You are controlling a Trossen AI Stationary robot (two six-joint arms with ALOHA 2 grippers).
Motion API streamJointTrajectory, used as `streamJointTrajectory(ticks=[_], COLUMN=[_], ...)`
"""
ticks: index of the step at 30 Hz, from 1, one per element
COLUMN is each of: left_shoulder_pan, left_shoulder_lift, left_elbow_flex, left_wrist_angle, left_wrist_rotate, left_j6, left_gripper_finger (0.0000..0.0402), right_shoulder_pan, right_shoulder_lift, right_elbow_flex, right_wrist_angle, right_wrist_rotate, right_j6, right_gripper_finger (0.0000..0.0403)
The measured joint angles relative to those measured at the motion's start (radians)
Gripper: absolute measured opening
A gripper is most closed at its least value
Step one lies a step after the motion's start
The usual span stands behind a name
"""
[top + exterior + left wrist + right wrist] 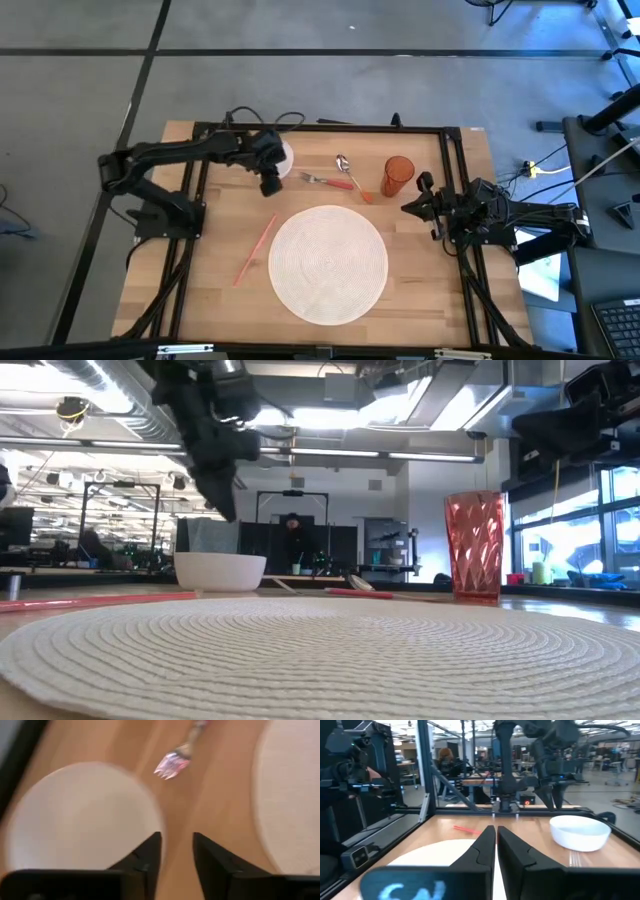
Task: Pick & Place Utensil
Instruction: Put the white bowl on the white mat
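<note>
1. The left gripper (271, 186) hangs above the counter (215, 290) just beside the white bowl (285, 160), its fingers (145, 857) a narrow gap apart and holding nothing.
2. One fork (328, 181) lies on the counter between bowl and cup, its tines (170, 765) toward the bowl; nothing lies between it and the left gripper.
3. One spoon (343, 163) lies just to the right of the fork.
4. One red cup (396, 176) stands upright; I cannot tell its contents.
5. One round mat (328, 263) lies bare, and one red stick (254, 250) lies beside it.
6. The bowl is empty.
7. The right gripper (412, 205) waits at the counter's right edge, fingers (482, 851) nearly closed, empty.
</note>
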Motion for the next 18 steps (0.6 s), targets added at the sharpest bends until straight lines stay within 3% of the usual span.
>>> streamJointTrajectory(ticks=[8,18], left_shoulder_pan=[0.007,0.016], left_shoulder_lift=[0.127,0.216], left_elbow_flex=[0.058,0.057], left_wrist_angle=[-0.033,-0.045], left_wrist_rotate=[-0.033,-0.129], left_j6=[-0.056,-0.062], left_gripper_finger=[0.022,0.0238], right_shoulder_pan=[0.0,0.0], right_shoulder_lift=[0.0,0.0], right_elbow_flex=[0.0,0.0], right_wrist_angle=[0.0,0.001], right_wrist_rotate=[-0.004,-0.003], right_j6=[-0.003,-0.004], right_gripper_finger=[0.002,0.002])
